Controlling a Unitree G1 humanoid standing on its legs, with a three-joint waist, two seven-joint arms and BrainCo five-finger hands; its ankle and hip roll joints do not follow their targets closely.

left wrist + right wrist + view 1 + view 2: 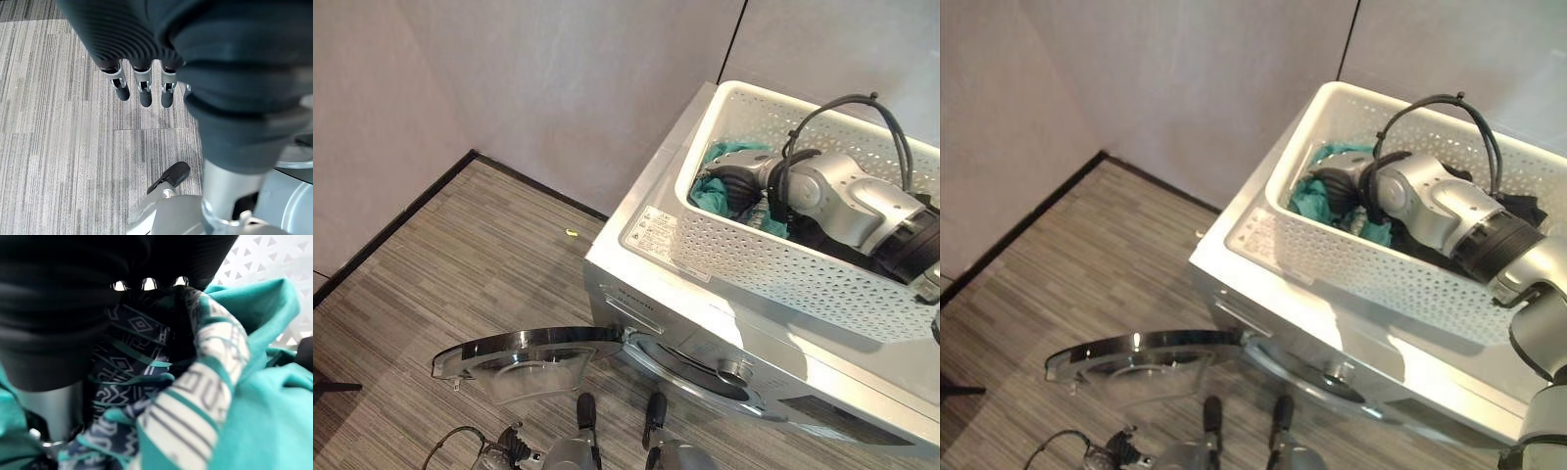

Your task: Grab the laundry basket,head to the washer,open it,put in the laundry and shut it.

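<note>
Patterned navy-and-white cloth (pixel 146 382), folded up against teal fabric (pixel 259 396), lies right against my right hand (pixel 1340 184), bunched over the spot where my fingers go in. From my head I see that hand pushed down into the far end of the white perforated plastic laundry basket (pixel 783 264), which sits on top of the silver front-loading washer (pixel 705 313). My right fingers are buried in the clothes, so I cannot tell whether they have closed on anything or are only pressing in.

My left hand (pixel 142 83) hangs low over the grey striped floor (pixel 460 264), fingers straight and slack, holding nothing.

The washer's round glass door (pixel 524 357) is swung open, lying nearly flat out to the side of the drum opening (pixel 690 367). So opening looks done, and loading is the step in hand.

What matters for the coming move: the drum mouth lies below and in front of my right fingers, down over the basket's near long wall and the washer's front edge. The basket's long axis runs along the washer top, away from my right fingers toward my right shoulder. My right hand is the one at the laundry; my left is nearer the door and the opening
</note>
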